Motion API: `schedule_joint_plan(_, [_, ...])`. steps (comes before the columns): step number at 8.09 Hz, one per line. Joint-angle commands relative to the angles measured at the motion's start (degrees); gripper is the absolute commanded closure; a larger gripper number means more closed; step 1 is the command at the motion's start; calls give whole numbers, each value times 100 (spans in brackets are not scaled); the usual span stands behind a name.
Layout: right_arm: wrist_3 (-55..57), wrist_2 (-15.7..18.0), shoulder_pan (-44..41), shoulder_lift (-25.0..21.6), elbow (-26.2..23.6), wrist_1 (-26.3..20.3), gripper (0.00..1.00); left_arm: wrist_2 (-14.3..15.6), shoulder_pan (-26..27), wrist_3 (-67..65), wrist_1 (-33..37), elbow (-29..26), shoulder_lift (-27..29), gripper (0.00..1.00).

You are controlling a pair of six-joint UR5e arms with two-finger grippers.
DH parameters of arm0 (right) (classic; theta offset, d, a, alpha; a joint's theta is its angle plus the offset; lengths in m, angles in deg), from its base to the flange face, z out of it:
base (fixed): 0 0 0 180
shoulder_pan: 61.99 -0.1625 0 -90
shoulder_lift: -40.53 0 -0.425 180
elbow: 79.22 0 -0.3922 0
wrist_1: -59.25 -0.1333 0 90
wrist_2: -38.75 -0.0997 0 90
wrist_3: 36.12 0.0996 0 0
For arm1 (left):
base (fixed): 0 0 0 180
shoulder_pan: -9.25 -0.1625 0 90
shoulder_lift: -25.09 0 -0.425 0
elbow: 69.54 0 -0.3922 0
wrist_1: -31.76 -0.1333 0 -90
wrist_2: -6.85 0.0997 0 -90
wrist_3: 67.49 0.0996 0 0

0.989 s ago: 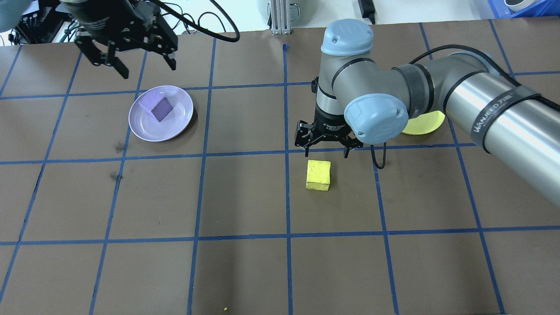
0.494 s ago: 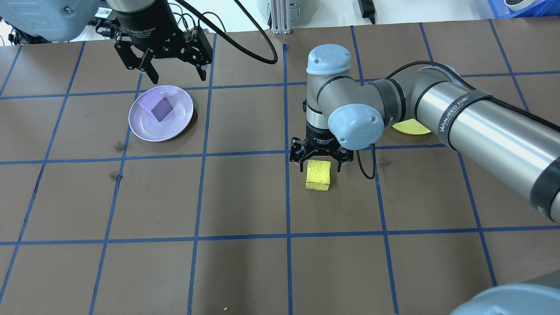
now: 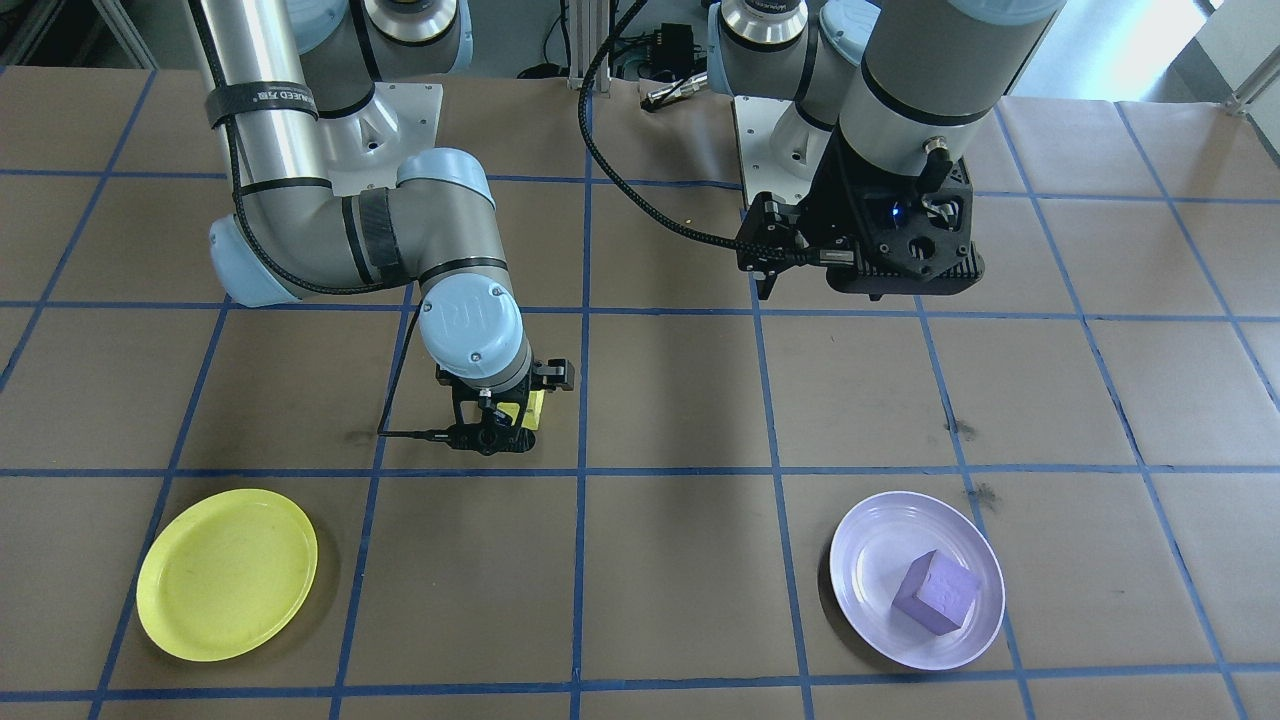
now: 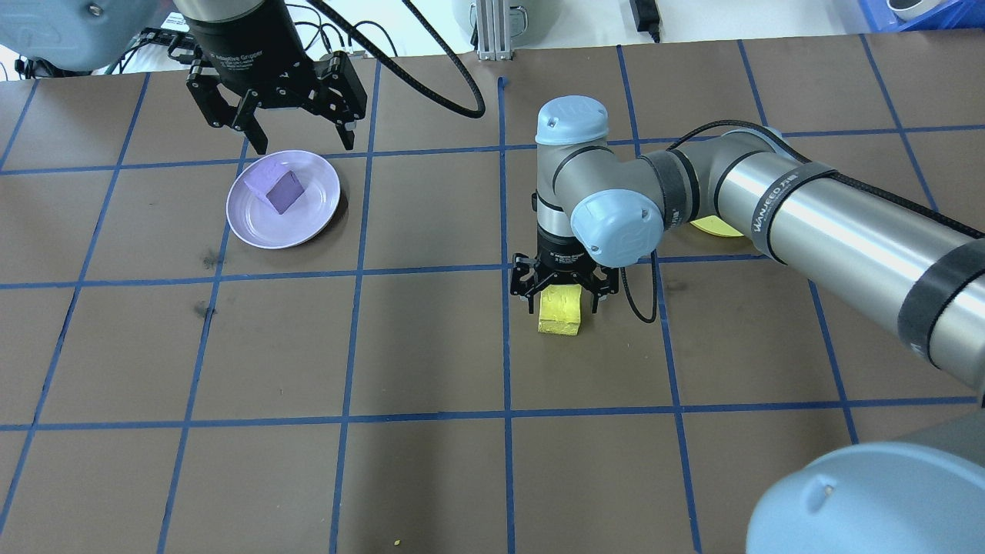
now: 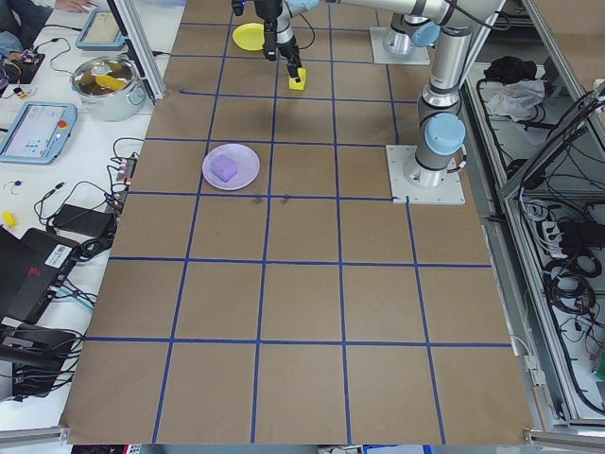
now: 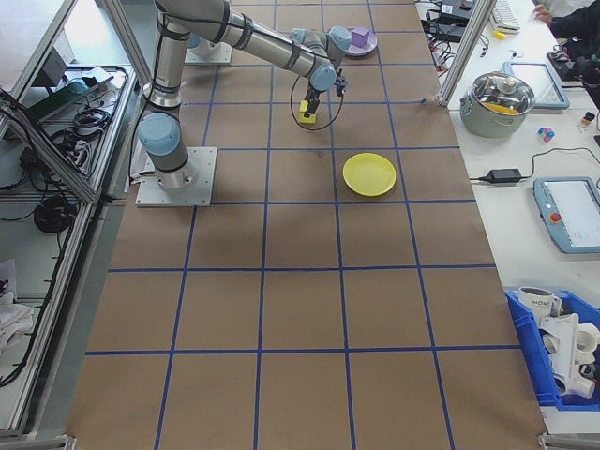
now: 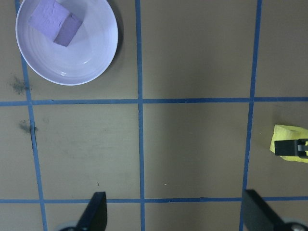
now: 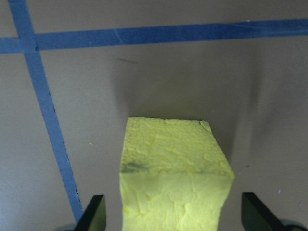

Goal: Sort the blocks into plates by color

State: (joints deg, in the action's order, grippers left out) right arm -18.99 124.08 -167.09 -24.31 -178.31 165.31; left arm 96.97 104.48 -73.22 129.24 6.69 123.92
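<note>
Jaws of right gripper [image 4: 560, 302] spread wide, straddling yellow block [image 4: 559, 313] on table w/ clearance each side; block centred betw. fingers. Closing should grip it. Left gripper [image 4: 296, 129] open, empty, hovering near lavender plate [image 4: 254, 223] holding purple block [image 4: 277, 188].

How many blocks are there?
2. The purple block sits in the lavender plate. The yellow block is on the table between the open fingers of the right gripper.

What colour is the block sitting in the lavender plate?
Purple block, a shade darker than its plate; clearest in the exterior front-facing view.
</note>
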Motion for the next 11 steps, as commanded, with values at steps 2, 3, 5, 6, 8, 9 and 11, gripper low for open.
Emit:
schedule_joint_plan(2, [9, 71, 41, 50, 4, 20, 98, 443, -5, 395, 237, 42, -548, 0])
schedule_joint_plan(3, [18, 19, 50, 50, 4, 20, 100, 288, -31, 381, 245, -2, -732, 0])
schedule_joint_plan(5, [1, 106, 120, -177, 275, -32, 100, -3, -49, 468, 228, -1, -883, 0])
schedule_joint_plan(6, [-121, 168, 286, -439, 442, -137, 100, -247, -49, 460, 254, 50, -953, 0])
schedule_joint_plan(8, [-1199, 502, 952, -897, 672, -217, 100, -267, -58, 451, 211, 68, -962, 0])
schedule_joint_plan(9, [-1665, 554, 1321, -916, 759, -200, 100, -232, -49, 381, 263, 103, -1041, 0])
schedule_joint_plan(11, [-2633, 818, 1937, -820, 874, 115, 100, -30, -127, 301, 281, 103, -1129, 0])
